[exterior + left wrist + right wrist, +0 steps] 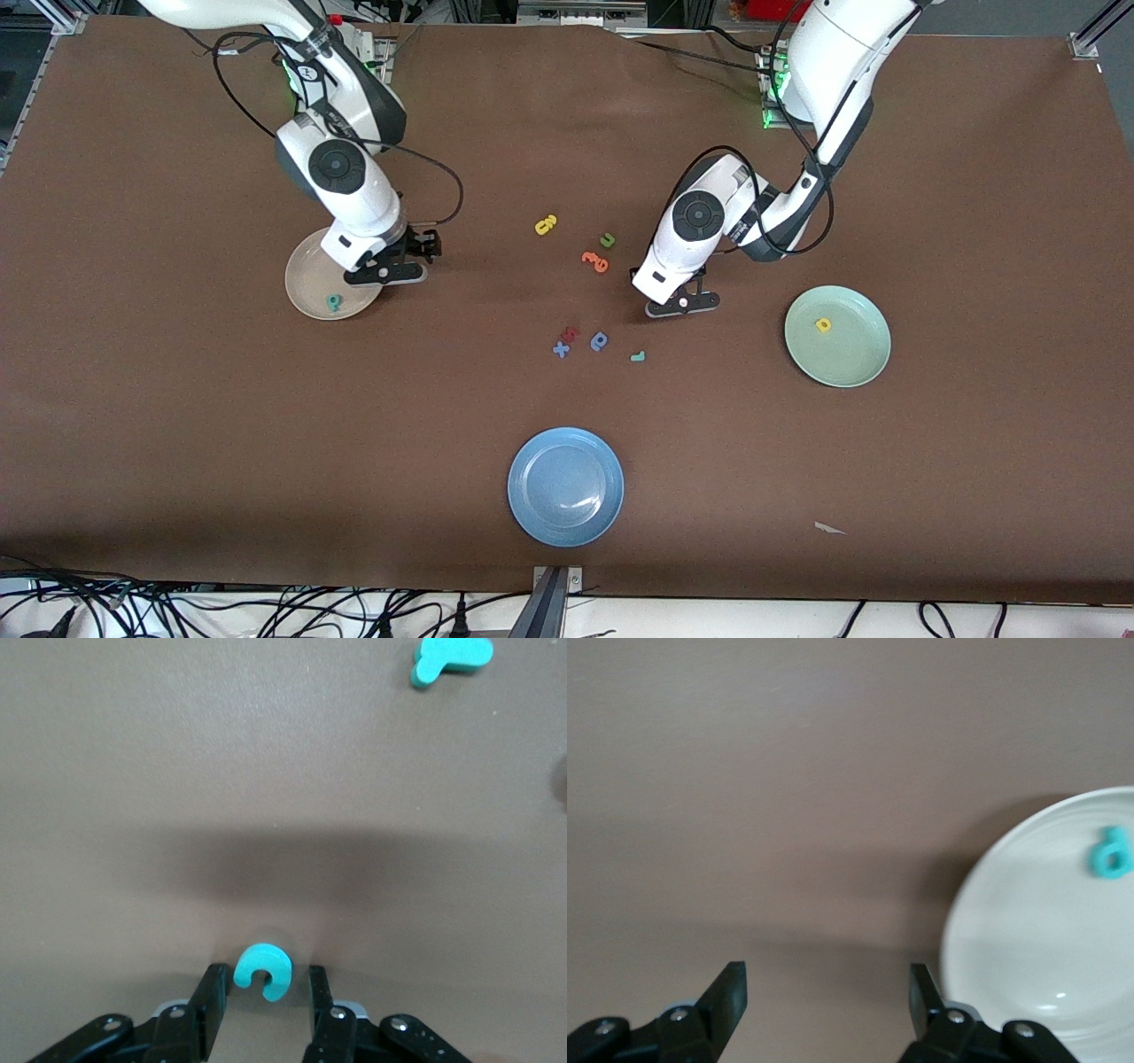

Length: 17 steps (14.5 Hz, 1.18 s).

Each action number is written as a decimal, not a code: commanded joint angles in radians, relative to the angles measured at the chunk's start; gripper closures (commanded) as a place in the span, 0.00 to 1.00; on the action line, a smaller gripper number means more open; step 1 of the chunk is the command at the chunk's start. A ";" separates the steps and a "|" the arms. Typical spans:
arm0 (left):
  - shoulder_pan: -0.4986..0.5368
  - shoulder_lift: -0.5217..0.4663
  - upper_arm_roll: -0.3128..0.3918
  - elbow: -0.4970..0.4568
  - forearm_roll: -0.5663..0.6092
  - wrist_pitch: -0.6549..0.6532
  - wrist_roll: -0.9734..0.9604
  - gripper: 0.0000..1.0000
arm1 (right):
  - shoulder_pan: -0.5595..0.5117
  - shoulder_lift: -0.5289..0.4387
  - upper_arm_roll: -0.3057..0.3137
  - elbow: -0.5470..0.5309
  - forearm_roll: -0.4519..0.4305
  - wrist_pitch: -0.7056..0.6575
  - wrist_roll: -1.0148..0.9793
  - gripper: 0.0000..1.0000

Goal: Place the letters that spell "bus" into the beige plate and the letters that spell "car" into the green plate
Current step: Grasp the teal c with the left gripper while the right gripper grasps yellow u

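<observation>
Down low, the left gripper [263, 992] — fingers parted — straddles the teal c-curve [262, 970] on the table.

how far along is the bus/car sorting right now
Done: the teal b lies in the beige plate and the yellow a in the green plate.

In hand: the left pincer straddles the teal c on the table. The right pincer is open and empty beside the beige plate.

Left: the teal r, the yellow s and a green u.

One letter [333, 303] in each plate [306, 288] but the blue one
</observation>
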 commanded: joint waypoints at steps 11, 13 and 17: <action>-0.004 0.024 0.006 0.030 0.046 -0.022 -0.038 0.77 | 0.537 0.173 -0.218 0.045 -0.112 0.248 0.557 0.17; 0.003 0.021 0.006 0.031 0.046 -0.022 -0.032 0.78 | 0.591 0.228 -0.262 0.098 -0.214 0.250 0.671 0.17; 0.031 0.009 0.006 0.130 0.046 -0.185 0.004 0.82 | 0.599 0.259 -0.267 0.136 -0.242 0.248 0.710 0.17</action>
